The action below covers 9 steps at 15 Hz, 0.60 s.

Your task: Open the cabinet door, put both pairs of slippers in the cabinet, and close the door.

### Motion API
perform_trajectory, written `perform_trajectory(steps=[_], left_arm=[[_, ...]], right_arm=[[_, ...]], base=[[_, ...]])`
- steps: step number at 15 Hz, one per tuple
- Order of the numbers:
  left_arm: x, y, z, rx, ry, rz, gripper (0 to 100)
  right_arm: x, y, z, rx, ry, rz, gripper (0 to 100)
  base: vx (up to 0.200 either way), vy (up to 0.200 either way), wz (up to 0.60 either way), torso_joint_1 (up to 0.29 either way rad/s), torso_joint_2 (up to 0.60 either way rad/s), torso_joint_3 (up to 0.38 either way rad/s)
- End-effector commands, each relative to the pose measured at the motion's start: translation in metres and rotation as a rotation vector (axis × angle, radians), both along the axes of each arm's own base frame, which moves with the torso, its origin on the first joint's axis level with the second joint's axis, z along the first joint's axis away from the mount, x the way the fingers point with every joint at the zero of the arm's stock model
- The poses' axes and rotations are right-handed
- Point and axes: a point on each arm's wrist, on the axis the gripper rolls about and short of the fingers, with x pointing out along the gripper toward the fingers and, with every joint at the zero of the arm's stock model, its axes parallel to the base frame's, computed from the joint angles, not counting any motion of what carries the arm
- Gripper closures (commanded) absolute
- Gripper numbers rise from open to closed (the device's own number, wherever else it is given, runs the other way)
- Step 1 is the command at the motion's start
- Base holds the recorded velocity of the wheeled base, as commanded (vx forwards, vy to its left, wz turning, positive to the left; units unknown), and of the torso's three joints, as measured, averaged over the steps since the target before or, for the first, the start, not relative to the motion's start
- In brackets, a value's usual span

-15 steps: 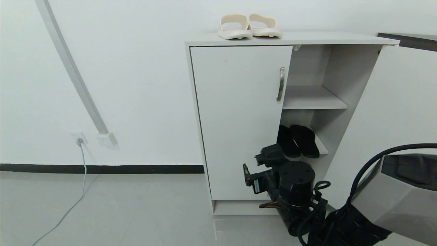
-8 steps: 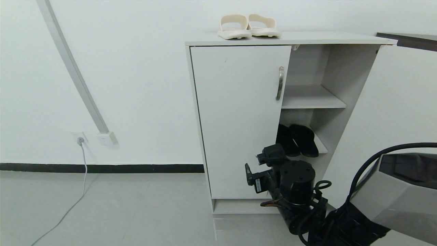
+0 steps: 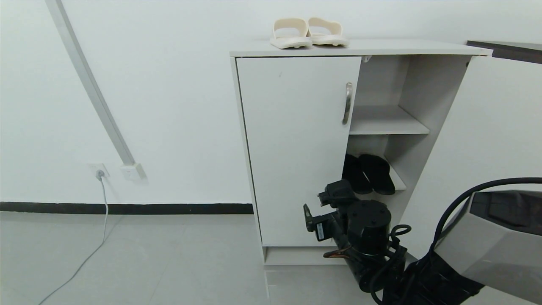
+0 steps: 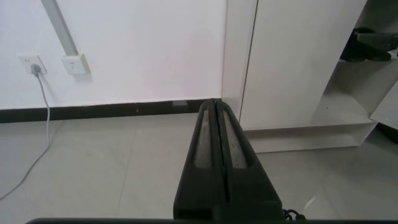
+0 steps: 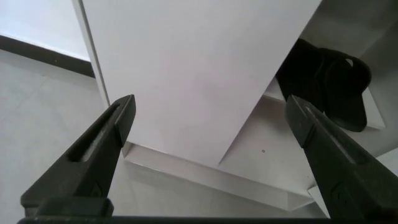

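Observation:
The white cabinet [image 3: 360, 47] stands against the wall, its left door [image 3: 296, 148] closed and its right door [image 3: 487, 135] swung wide open. A beige pair of slippers [image 3: 309, 33] rests on the cabinet top. A black pair of slippers [image 3: 368, 173] lies on the lower shelf inside, also seen as black slippers [image 5: 333, 84] in the right wrist view. My right gripper [image 3: 319, 203] hangs open and empty in front of the closed door's lower corner, its fingers spread wide [image 5: 208, 118]. My left gripper [image 4: 214, 109] is shut and empty, low over the floor left of the cabinet.
The upper shelf [image 3: 385, 120] is bare. A metal handle [image 3: 347, 103] sits on the closed door's edge. A wall socket [image 3: 98, 173] with a trailing cable and a slanted cable duct [image 3: 89, 84] are to the left. Grey floor [image 3: 169, 262] spreads in front.
The head view has shifted very slightly. My right gripper has sunk a touch; the slippers and doors stay as they were.

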Motion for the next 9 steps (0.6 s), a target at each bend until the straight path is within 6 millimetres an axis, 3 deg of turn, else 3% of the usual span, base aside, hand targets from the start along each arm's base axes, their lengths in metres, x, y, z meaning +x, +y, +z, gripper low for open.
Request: perform_trajectory(steps=[1, 3, 6, 9], left_arm=[[0.0001, 0.0000, 0.0000, 0.000, 0.001, 0.000, 100], [0.0001, 0.0000, 0.0000, 0.000, 0.001, 0.000, 100], [0.0001, 0.0000, 0.0000, 0.000, 0.001, 0.000, 100], [0.0001, 0.0000, 0.0000, 0.000, 0.001, 0.002, 100]], right_arm=[[-0.0002, 0.0000, -0.0008, -0.002, 0.002, 0.001, 0], [-0.0007, -0.0005, -0.0018, -0.005, 0.005, 0.003, 0], [-0.0009, -0.0007, -0.0021, -0.006, 0.006, 0.003, 0], [-0.0009, -0.0007, -0.0021, -0.006, 0.006, 0.003, 0]], base=[[0.000, 0.000, 0.00, 0.000, 0.00, 0.000], [0.000, 0.000, 0.00, 0.001, -0.09, -0.099], [0.000, 0.000, 0.00, 0.017, -0.20, -0.330], [0.000, 0.000, 0.00, 0.048, -0.54, -0.360]])
